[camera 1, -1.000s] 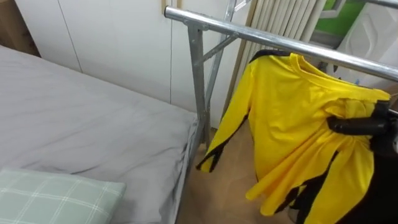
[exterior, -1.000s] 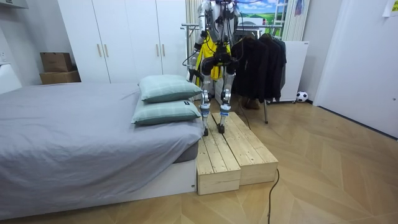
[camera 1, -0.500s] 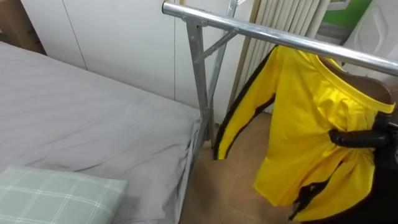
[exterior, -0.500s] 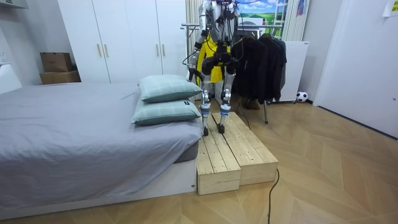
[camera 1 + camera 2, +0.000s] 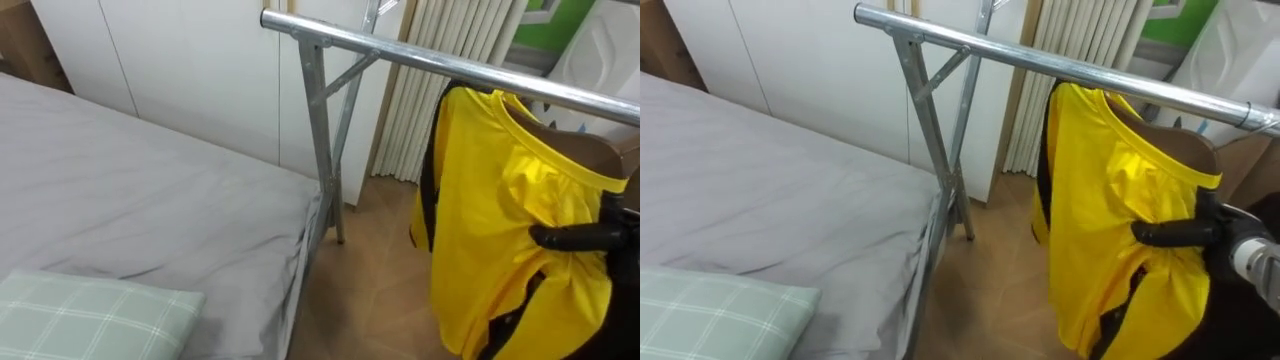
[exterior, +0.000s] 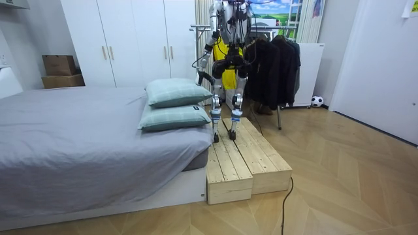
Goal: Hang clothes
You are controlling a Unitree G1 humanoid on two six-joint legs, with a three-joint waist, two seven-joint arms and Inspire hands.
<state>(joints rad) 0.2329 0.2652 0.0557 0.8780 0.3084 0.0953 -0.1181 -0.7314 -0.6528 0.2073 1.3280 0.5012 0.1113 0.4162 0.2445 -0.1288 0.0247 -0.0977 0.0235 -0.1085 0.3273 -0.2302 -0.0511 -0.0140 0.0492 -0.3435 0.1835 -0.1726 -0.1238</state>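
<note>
A checked pillow [image 5: 90,315] lies at seven o'clock on the grey bed [image 5: 150,200], which fills nine o'clock. A metal rail [image 5: 400,55] slants from twelve toward three. The yellow shirt [image 5: 480,200] hangs from it at four o'clock. The right hand [image 5: 1232,243] touches its front, though its grip cannot be told.

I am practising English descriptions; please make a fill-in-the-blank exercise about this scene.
The shirt on the metal rail is ____.
The robot's ____ hand rests against the shirt.
The sheet on the bed is ____.
The robot stands on a ____ platform.
Missing words: yellow; right; grey; wooden.
</note>
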